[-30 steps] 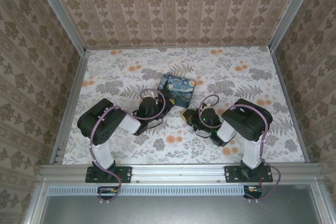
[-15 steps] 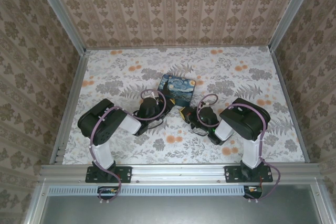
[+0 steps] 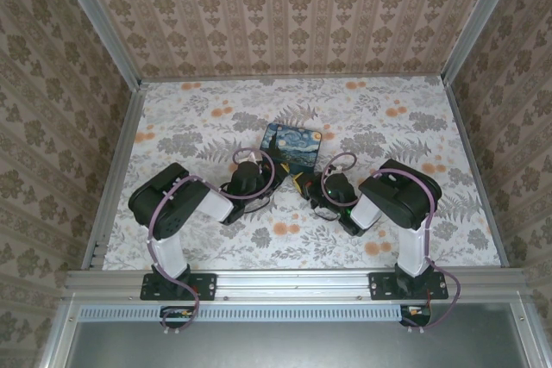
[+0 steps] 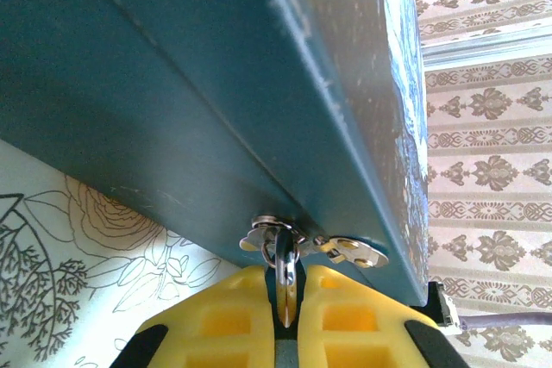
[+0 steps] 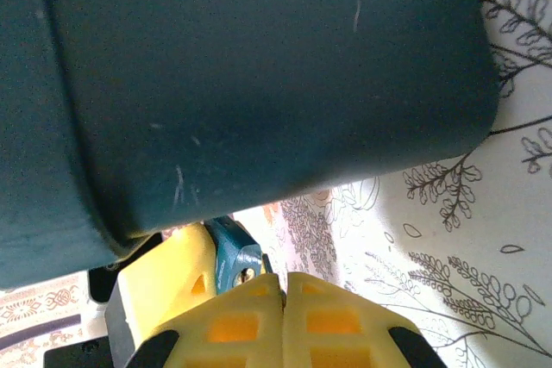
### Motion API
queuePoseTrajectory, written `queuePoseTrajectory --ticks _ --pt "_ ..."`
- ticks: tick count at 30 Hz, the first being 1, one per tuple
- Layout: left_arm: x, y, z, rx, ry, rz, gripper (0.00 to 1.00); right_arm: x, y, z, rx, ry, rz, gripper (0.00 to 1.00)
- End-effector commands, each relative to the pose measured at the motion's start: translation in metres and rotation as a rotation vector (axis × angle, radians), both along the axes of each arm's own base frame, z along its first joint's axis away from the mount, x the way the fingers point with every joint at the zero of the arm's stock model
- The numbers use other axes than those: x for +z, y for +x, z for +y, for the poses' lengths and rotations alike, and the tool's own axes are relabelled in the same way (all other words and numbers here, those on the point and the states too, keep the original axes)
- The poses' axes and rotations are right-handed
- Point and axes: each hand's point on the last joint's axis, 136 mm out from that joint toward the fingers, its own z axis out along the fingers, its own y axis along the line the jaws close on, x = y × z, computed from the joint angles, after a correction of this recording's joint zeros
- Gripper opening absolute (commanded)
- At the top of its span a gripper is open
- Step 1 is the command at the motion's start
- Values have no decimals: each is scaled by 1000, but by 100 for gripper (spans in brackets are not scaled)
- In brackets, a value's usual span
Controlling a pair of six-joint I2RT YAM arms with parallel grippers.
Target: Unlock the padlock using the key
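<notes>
**Both grippers at the tin's near wall, padlock in my left jaws**

My left gripper (image 4: 285,280) is low on the surface (image 3: 405,140), close against the near wall of the blue tin (image 4: 172,84), directly under its metal hasp (image 4: 349,252). The jaws are clenched on the padlock (image 4: 284,266). Its thin shackle is hooked at the hasp, so the padlock hangs on the tin's wall, touching it.

In the right wrist view the padlock is a small blue-green block w/ a round hole in its end face. It sticks out just beside one of my left yellow fingers (image 5: 164,277).

My right gripper (image 5: 283,292) is very near, approx. facing that end of the padlock. Its jaws are clenched, pad against pad. If the key is pinched btw. them, I cannot tell; it is too small and hidden.

From the top view the tin lies flat, painted lid up, in the middle of the surface, and both my grippers meet at its near edge.
</notes>
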Motion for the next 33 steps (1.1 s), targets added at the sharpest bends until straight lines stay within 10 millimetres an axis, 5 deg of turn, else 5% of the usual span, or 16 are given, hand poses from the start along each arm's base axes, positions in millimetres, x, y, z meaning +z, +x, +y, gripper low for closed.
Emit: queuePoseTrajectory --ticks 1,21,33 --pt "15 2 -4 7 -50 -46 0 7 7 1 -33 21 -27 0" --pt "9 0 -4 12 -26 -46 0 17 8 -4 -41 31 -43 0" --pt "9 3 -4 19 -27 -49 0 -7 -5 -16 -54 -8 19 0"
